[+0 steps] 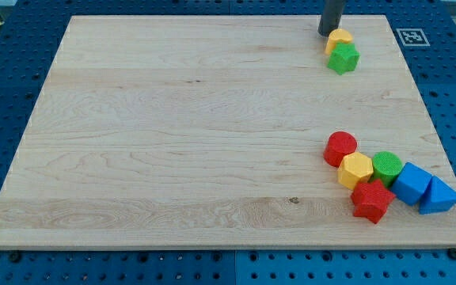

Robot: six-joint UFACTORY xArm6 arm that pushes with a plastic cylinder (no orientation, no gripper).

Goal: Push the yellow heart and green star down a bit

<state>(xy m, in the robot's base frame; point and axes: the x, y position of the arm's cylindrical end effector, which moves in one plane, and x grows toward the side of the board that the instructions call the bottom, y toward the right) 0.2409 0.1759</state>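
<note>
The yellow heart (339,39) lies near the board's top right, with the green star (343,58) touching it just below. My tip (326,33) is a dark rod coming down from the view's top edge, ending just up and left of the yellow heart, at or very near its edge.
A cluster sits at the board's lower right: a red cylinder (340,148), a yellow hexagon (355,170), a green cylinder (386,167), a red star (371,200), a blue block (411,182) and a blue triangle (438,195). A marker tag (410,36) sits at the top right corner.
</note>
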